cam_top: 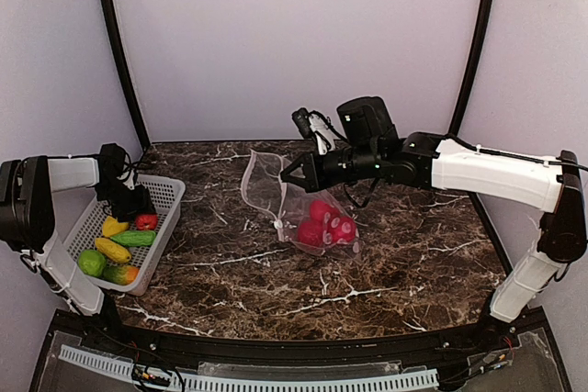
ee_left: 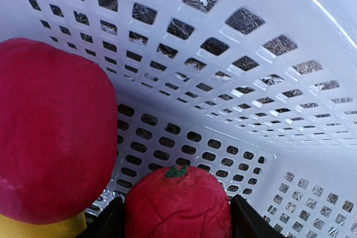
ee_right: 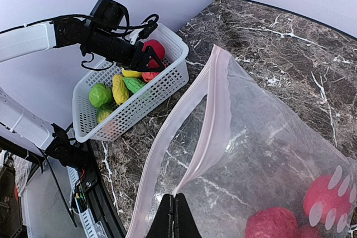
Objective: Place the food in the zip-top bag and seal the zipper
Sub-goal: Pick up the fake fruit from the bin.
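Observation:
My left gripper reaches into the white mesh basket. Its two black fingers press against either side of a small red toy tomato with a green stem. A bigger red fruit sits just to the left of it. The zip-top bag lies at mid-table, and my right gripper is shut on its pale pink zipper edge, holding the mouth lifted. Red food lies inside the bag. More food, green and yellow, rests in the basket.
The basket stands at the table's left edge, its far end holding my left arm. Dark marbled tabletop shows in front of the bag. White walls close in the back and the sides.

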Action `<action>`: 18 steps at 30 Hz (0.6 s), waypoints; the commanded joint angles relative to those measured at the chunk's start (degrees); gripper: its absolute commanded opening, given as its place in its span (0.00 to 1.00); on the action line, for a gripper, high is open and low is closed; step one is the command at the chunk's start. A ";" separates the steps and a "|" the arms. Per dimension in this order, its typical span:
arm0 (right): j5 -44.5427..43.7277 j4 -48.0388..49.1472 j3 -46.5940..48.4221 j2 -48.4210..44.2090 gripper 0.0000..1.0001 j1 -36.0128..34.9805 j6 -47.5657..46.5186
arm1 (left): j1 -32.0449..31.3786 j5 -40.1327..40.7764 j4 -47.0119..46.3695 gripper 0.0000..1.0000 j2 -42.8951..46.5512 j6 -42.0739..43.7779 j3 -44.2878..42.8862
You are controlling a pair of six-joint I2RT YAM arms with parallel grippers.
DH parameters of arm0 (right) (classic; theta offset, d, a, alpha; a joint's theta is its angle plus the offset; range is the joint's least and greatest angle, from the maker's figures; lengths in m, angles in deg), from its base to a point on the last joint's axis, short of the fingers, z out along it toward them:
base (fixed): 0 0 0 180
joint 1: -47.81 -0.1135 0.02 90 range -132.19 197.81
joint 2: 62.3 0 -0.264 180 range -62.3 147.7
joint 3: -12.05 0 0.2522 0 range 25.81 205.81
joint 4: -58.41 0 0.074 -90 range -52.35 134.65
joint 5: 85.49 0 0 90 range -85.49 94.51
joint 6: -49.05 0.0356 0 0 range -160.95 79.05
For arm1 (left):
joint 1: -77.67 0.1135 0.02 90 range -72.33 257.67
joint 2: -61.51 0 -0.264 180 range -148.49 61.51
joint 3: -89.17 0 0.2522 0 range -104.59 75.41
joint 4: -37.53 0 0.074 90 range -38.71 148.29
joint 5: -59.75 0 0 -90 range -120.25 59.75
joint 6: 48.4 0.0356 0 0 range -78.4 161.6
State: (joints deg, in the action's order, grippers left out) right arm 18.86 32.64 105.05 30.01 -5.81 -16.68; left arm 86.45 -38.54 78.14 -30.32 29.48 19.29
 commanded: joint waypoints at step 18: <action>-0.98 0.61 -0.09 -2.24 0.00 -0.26 -1.24 | -2.24 -8.06 6.19 0.55 30.39 -1.70 2.64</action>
State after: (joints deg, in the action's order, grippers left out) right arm 18.37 32.50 105.05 29.75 -5.81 -16.81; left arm 86.25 -40.99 79.76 -9.21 29.13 21.76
